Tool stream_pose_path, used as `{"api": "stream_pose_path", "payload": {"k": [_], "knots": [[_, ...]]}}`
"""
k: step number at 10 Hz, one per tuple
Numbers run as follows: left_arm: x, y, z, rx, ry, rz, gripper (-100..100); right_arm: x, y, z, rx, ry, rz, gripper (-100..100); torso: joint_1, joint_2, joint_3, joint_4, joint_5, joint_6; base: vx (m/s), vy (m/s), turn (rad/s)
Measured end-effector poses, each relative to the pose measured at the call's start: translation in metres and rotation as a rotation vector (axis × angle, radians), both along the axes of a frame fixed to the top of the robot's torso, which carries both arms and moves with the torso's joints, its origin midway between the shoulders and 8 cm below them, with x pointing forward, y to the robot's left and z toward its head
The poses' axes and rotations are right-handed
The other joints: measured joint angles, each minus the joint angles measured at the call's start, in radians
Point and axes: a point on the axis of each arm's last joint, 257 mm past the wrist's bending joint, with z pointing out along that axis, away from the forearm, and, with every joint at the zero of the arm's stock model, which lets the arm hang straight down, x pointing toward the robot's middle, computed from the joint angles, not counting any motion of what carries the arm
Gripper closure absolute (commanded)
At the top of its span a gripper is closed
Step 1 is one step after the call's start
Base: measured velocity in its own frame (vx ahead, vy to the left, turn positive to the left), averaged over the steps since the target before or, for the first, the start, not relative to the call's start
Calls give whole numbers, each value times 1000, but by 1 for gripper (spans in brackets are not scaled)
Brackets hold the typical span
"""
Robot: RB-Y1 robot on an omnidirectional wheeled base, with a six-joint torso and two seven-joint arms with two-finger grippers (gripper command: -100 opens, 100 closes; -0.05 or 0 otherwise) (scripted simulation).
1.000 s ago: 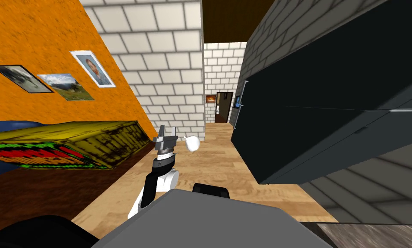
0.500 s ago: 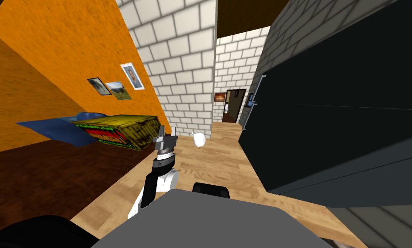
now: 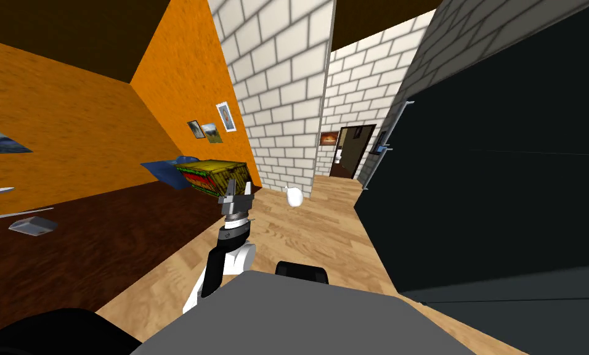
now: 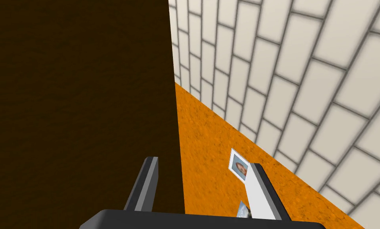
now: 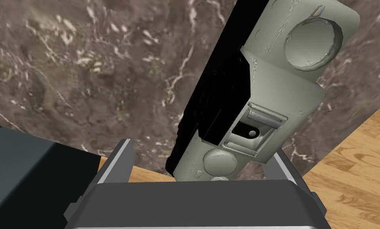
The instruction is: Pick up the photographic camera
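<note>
Head view first: found the left gripper (image 3: 239, 191) held up over a pale wood floor (image 3: 312, 240), pointing toward an orange wall (image 3: 102, 123) and a white brick wall (image 3: 275, 92). Noted a small white rounded thing (image 3: 294, 197) on the floor just beyond it, and a yellow chest (image 3: 216, 177) with red and green patterning farther off by the orange wall, a blue shape (image 3: 161, 169) behind it. Counted three small framed pictures (image 3: 212, 126) above the chest, a flat grey item (image 3: 33, 226) on the dark brown floor (image 3: 102, 259) well to the left, a tall black unit (image 3: 503, 185) closing off the right side, and a doorway (image 3: 353, 151) at the far end. Left wrist view next: saw both fingers (image 4: 260, 191) standing apart with nothing between them, and a portrait (image 4: 239, 166) on the orange wall just past one tip. Right wrist view last: found the photographic camera (image 5: 264, 91), grey-green with a black front, tilted between the spread fingers of the right gripper (image 5: 203, 147), top plate with two dials toward the lens. Saw one finger (image 5: 117, 161) apart from it, with brown marble (image 5: 86, 71) in the gap, and the other tip hidden behind the body. Could not tell whether the camera rested on the marble. Made out tiny marks by the nearer dial, too small to read. Noted a dark grey block (image 5: 26, 171) beside the marble.
</note>
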Motion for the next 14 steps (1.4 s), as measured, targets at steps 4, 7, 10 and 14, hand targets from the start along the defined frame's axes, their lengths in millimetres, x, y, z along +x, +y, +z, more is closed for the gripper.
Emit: {"api": "stream_pose_path", "payload": {"k": [4,7,10,14], "knots": [[0,0,0,0,0,0,0,-35,2,-8,6,0,-135,-100,3,1,1,0,1,0,-172,45,405],[0,0,0,0,0,0,0,-66,6,-9,5,4,-234,-100,1,-3,-2,-1,0,0,-103,35,283],[0,0,0,0,0,0,0,-100,11,-4,-5,14,-330,-100,1,-2,-1,0,0,0,-126,45,294],[0,0,0,0,0,0,0,-144,15,2,-26,19,-461,-100,1,-2,-1,0,0,0,-96,52,245]]}}
